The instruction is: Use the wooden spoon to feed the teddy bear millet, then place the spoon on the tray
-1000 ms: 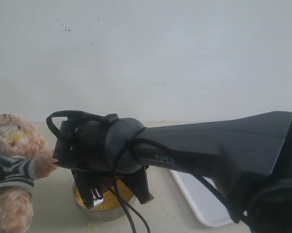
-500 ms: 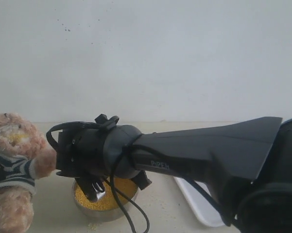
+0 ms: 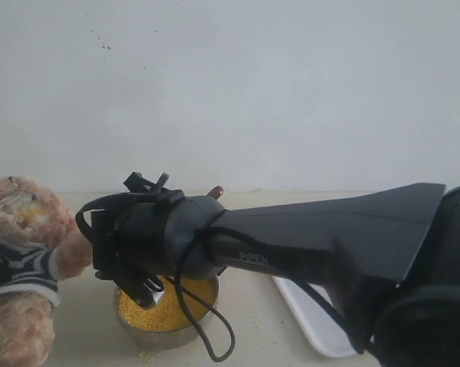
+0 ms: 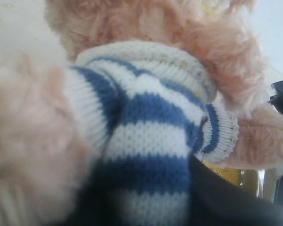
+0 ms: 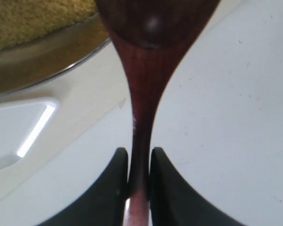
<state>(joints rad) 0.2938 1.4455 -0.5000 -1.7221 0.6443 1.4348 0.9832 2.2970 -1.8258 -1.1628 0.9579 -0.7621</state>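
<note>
The teddy bear (image 3: 19, 229) sits at the far left and fills the left wrist view, striped shirt (image 4: 146, 108) up close. My left gripper (image 4: 146, 207) is shut on the bear's shirt, a dark finger (image 4: 221, 202) on one side. Millet (image 3: 164, 310) lies in a steel bowl (image 3: 161, 334) just right of the bear. My right gripper (image 5: 135, 153) is shut on the thin handle of the wooden spoon (image 5: 143, 94); the spoon's oval bowl hangs by the bowl's rim (image 5: 47, 66). A reddish spoon end (image 3: 214, 191) pokes up above the wrist. The white tray (image 3: 314, 317) lies right of the bowl.
The right arm (image 3: 314, 237) spans the scene and hides much of the table behind it. A black cable (image 3: 207, 336) loops down in front of the bowl. Loose grains (image 3: 145, 356) lie scattered by the bowl's base. A plain white wall stands behind.
The right wrist has rolled over the bowl, so the fingers no longer point down into the millet, and a reddish spoon end now shows above it. The bear and left gripper stay put.
</note>
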